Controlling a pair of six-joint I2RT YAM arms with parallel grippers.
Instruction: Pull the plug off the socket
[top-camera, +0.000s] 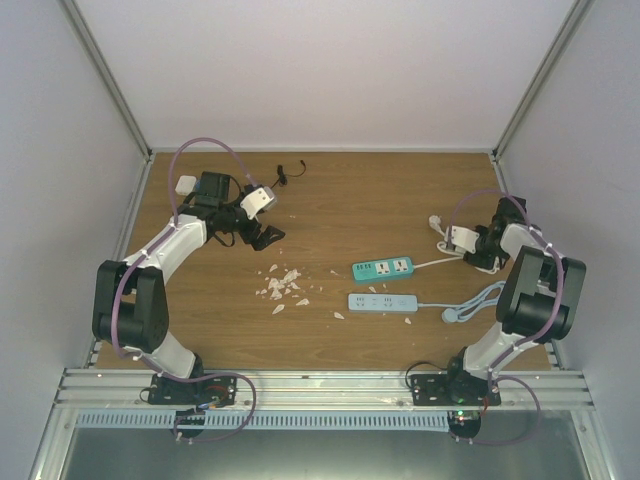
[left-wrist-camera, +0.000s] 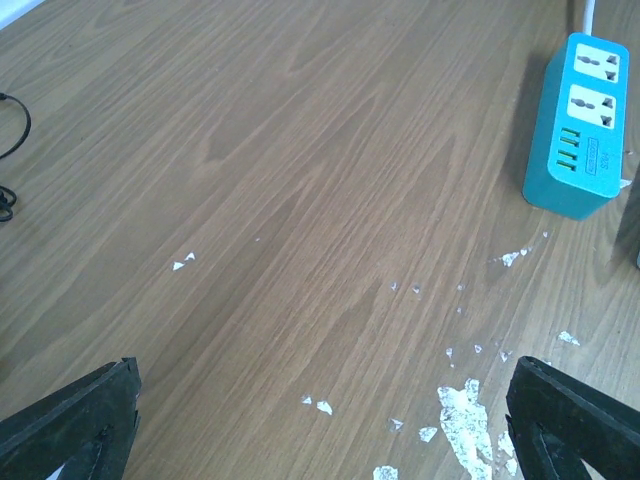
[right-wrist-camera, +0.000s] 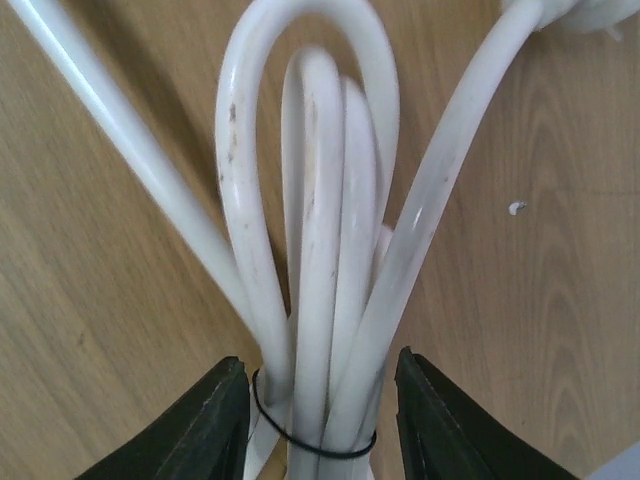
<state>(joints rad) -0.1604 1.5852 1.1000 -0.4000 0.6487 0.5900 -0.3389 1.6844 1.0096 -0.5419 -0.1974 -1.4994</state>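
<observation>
Judging by look, you had a light, rigid white plug (top-camera: 437, 222), lying on the wood-grain table (top-camera: 330, 190) apart from the teal power strip (top-camera: 382, 268). Its hard body was your best hold, not the smooth, springy cord coil (right-wrist-camera: 320, 200). The right gripper (right-wrist-camera: 322, 365) straddled that coil, pinch uncertain. The left gripper (left-wrist-camera: 322, 375) stood wide apart.

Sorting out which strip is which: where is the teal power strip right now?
The teal strip lies right of centre on the table in the top view, just behind the pale blue strip and parallel to it.
</observation>
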